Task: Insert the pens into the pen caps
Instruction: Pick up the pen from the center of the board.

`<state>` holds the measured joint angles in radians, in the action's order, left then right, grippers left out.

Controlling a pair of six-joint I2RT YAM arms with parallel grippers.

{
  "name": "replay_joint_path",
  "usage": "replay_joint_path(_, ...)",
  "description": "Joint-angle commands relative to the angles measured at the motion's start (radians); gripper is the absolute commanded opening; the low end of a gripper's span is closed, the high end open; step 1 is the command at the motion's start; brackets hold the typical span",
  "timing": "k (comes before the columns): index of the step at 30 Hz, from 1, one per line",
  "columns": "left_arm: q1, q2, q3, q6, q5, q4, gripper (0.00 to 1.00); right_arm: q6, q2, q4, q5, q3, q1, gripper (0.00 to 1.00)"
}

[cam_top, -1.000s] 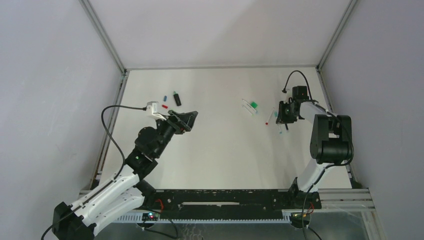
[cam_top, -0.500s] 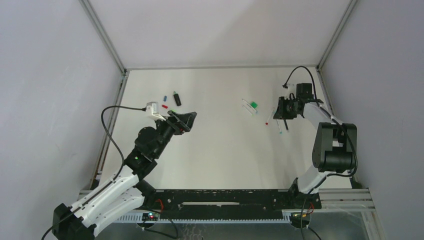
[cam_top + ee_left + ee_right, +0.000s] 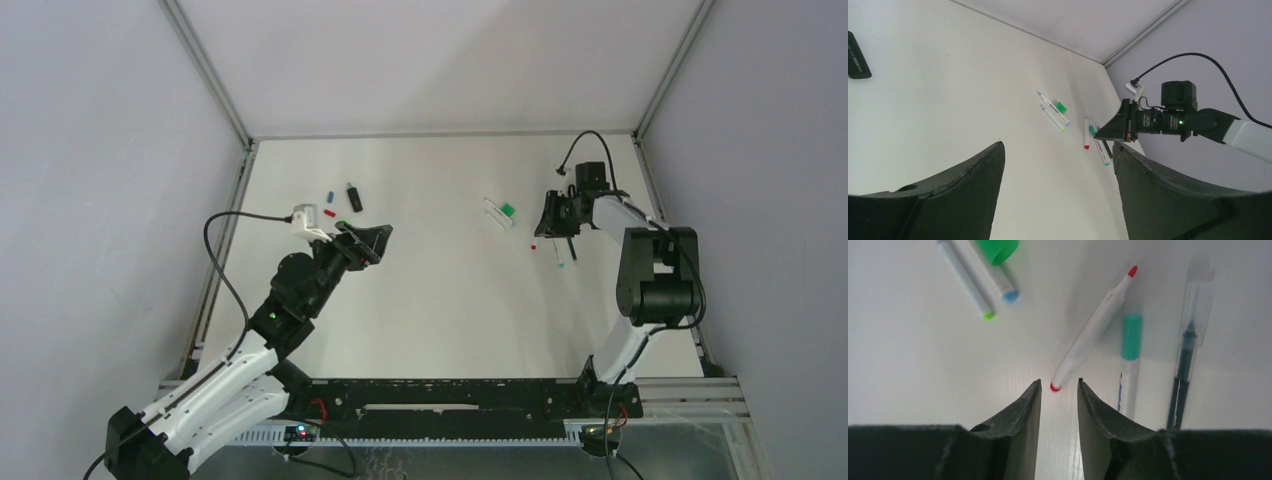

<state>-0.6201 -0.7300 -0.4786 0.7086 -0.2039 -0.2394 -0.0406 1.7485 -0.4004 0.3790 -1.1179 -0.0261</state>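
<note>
My right gripper (image 3: pixel 1057 390) has shifted left, jaws parted, empty, over the red pen's butt end; an off-centre closure may flick it away.

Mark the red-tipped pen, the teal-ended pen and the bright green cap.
red-tipped pen (image 3: pixel 1093 330), right wrist view, mid-barrel.
teal-ended pen (image 3: pixel 1132 337), right wrist view, teal end.
bright green cap (image 3: pixel 997 249), right wrist view, side wall.

On my right wrist feed the green cap (image 3: pixel 998 247), blue-tipped pen (image 3: pixel 1000 282) and green-tipped pen (image 3: pixel 965 280) run off the top edge, the teal-capped pen (image 3: pixel 1130 355) and dark pen (image 3: pixel 1188 340) disappear behind a finger (image 3: pixel 1108 440) of the right gripper (image 3: pixel 1058 382), and the left wrist feed clips the black marker (image 3: pixel 858 57) at its left edge.
</note>
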Motion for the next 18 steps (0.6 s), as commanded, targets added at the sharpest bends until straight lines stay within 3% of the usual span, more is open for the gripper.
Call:
replay_joint_path(1, 0.007, 0.012, -0.015, 0.012, -0.012, -0.005, 0.82, -0.099, 0.068, -0.017, -0.132, -0.087, 0.050, 0.40)
replay_joint_path(18, 0.011, 0.023, -0.011, 0.012, -0.020, 0.000, 0.82, -0.074, 0.163, -0.098, -0.317, -0.140, 0.128, 0.33)
